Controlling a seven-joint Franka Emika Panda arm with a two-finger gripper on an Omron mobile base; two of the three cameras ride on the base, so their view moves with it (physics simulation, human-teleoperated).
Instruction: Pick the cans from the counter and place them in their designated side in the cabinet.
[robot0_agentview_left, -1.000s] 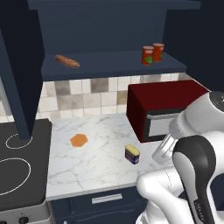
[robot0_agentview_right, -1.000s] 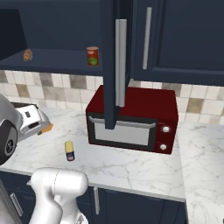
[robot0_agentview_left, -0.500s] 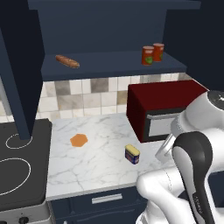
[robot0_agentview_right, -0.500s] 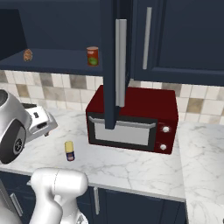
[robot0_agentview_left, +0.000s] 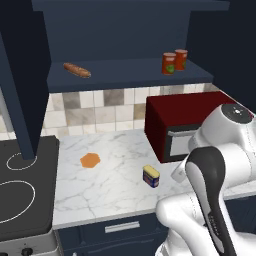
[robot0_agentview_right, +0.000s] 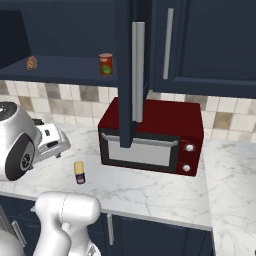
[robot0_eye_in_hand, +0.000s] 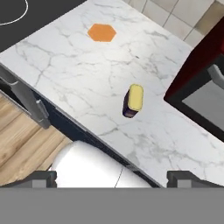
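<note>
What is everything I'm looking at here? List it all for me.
red cans: two, red with green labels, right end of the cabinet shelf
yellow tin: one, yellow top, dark blue-purple sides, on the counter
baguette: one, brown, left on the shelf
hexagonal piece: one, orange, flat on the counter
microwave: one, red, on the counter
stovetop: one, black with white rings, left of the counter
counter: one, white marble
cabinet: one, dark navy, door open
gripper: one, dark fingertips, open, above the counter edge
</note>
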